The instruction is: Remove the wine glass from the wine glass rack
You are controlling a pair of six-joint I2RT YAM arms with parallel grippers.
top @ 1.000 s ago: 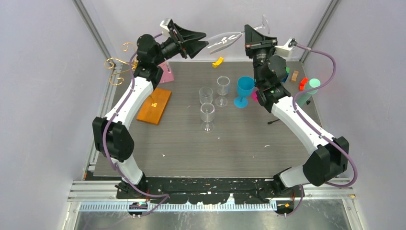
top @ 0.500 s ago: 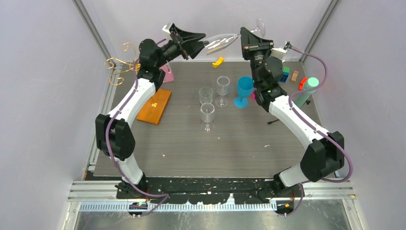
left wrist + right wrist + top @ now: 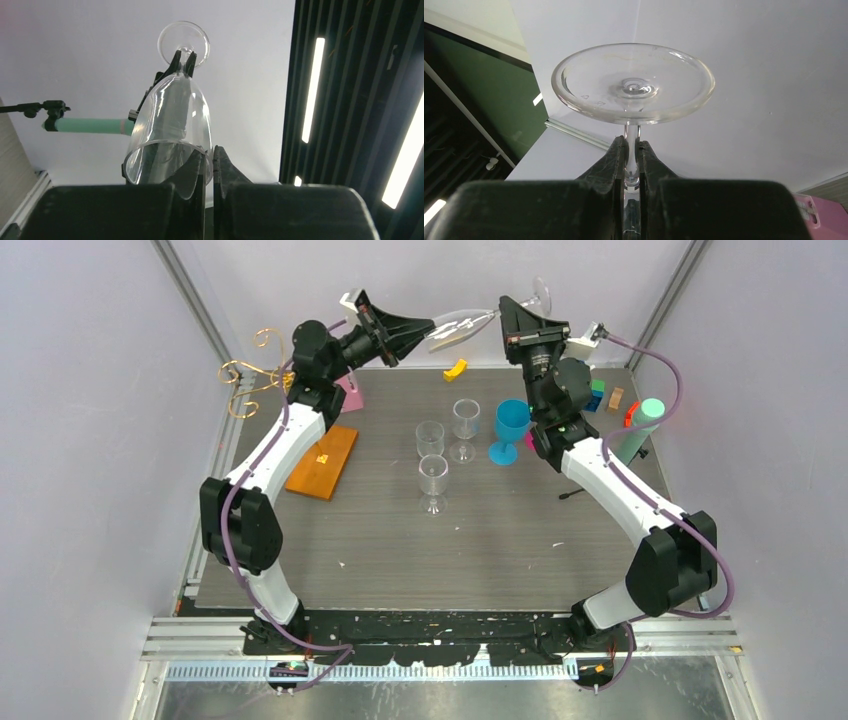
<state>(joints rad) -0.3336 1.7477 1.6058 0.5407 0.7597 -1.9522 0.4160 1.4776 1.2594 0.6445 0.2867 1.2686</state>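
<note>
A clear wine glass (image 3: pixel 459 327) hangs on its side in the air above the table's back edge, held between both grippers. My left gripper (image 3: pixel 428 331) is shut on the rim of its bowl. The left wrist view shows the bowl (image 3: pixel 170 115) with one finger inside the rim and one outside, the gripper (image 3: pixel 210 152) closed on the wall. My right gripper (image 3: pixel 506 312) is shut on the stem, just below the round foot (image 3: pixel 633 85), as the right wrist view shows (image 3: pixel 631 142). The gold wire rack (image 3: pixel 249 374) stands at the back left on its orange base (image 3: pixel 322 461), apart from the glass.
Three clear glasses (image 3: pixel 432 480) and a blue goblet (image 3: pixel 510 429) stand mid-table. A pink piece (image 3: pixel 349 396) lies by the rack, a yellow piece (image 3: pixel 456 368) at the back. A mint cylinder (image 3: pixel 646 426) and coloured blocks (image 3: pixel 612 397) sit at the back right.
My right gripper has moved the glass a little lower and to the left. My left gripper has closed on the rim; the right grip is unchanged.
</note>
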